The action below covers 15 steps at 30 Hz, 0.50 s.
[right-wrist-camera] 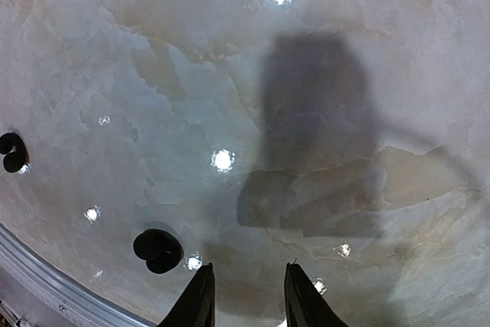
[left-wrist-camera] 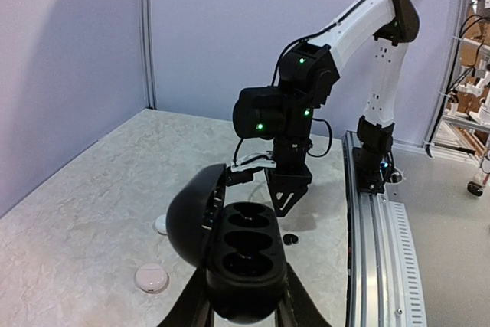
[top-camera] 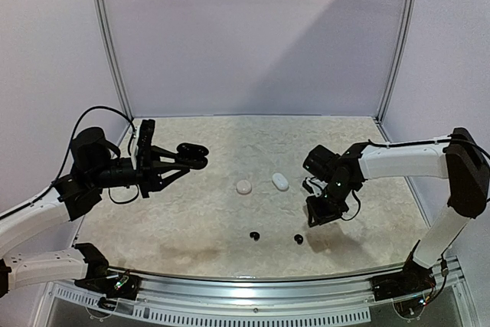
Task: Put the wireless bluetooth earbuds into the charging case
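While the left gripper [left-wrist-camera: 245, 300] is clamped on the black charging case [left-wrist-camera: 245, 262] and holds it up off the table [top-camera: 191, 227] with its lid [left-wrist-camera: 190, 220] swung open, we judge the step in hand to be the pick-up of an earbud for that case. The right gripper [right-wrist-camera: 249, 272] hangs low over the table, well apart from the case, with its fingers standing a modest gap apart and nothing between them. The first black earbud [right-wrist-camera: 158, 250] lies on the table just beside those fingers, on their case-ward side, so it is not yet framed by them. The second black earbud [right-wrist-camera: 11, 152] lies nearer the case, though still well apart from it. The next move, as we read it, calls for the right gripper to shift toward the case until the first earbud sits between its fingers, then drop and pinch so small and curved a piece without flicking it away. Inside the case, the wells [left-wrist-camera: 246, 243] look dark and empty. Two white pebble-shaped cases [top-camera: 244, 187] lie between the black case and the right gripper. They appear closed, so we cannot tell their contents. We see no white earbuds.
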Each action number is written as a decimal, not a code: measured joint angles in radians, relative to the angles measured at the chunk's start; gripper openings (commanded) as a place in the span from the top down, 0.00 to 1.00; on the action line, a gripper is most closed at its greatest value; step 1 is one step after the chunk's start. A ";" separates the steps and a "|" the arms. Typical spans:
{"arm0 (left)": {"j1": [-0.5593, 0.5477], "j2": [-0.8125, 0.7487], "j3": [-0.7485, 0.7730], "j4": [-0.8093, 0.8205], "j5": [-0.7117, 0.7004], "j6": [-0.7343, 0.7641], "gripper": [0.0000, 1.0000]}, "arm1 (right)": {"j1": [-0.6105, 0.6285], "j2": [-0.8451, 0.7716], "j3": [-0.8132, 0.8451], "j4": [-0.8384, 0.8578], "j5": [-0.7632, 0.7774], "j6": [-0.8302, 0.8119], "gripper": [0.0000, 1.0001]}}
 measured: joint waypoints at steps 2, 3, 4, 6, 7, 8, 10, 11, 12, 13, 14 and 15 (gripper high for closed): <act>0.000 0.000 0.000 0.000 -0.001 0.000 1.00 | 0.000 0.000 -0.022 0.023 -0.019 0.005 0.68; 0.000 0.000 0.000 0.000 0.000 0.000 1.00 | 0.000 0.000 -0.028 0.035 -0.028 0.006 0.69; 0.000 0.000 0.000 0.000 0.000 0.000 1.00 | 0.000 0.000 -0.031 0.045 -0.035 0.006 0.69; 0.000 0.000 0.000 0.000 -0.001 0.000 1.00 | 0.002 0.002 -0.032 0.066 -0.053 0.006 0.70; 0.000 0.000 0.000 0.000 -0.001 0.001 1.00 | 0.003 0.006 -0.032 0.075 -0.064 0.004 0.71; 0.000 0.000 0.000 0.000 -0.001 0.001 1.00 | 0.004 0.011 -0.032 0.083 -0.071 0.003 0.71; 0.000 0.000 0.000 -0.001 -0.001 0.002 1.00 | 0.010 0.027 -0.032 0.093 -0.089 0.000 0.71; 0.000 0.000 0.000 -0.001 -0.001 0.003 1.00 | 0.011 0.034 -0.032 0.094 -0.093 -0.001 0.71; 0.000 0.000 0.000 -0.001 -0.001 0.004 1.00 | 0.015 0.041 -0.032 0.094 -0.097 -0.002 0.71; 0.000 0.000 0.000 -0.001 -0.001 0.005 1.00 | 0.017 0.044 -0.033 0.094 -0.100 -0.002 0.71; 0.000 0.000 0.000 -0.001 -0.001 0.005 1.00 | 0.019 0.045 -0.034 0.093 -0.105 -0.003 0.71; 0.000 0.000 0.000 -0.001 -0.001 0.005 1.00 | 0.021 0.045 -0.034 0.093 -0.110 -0.004 0.71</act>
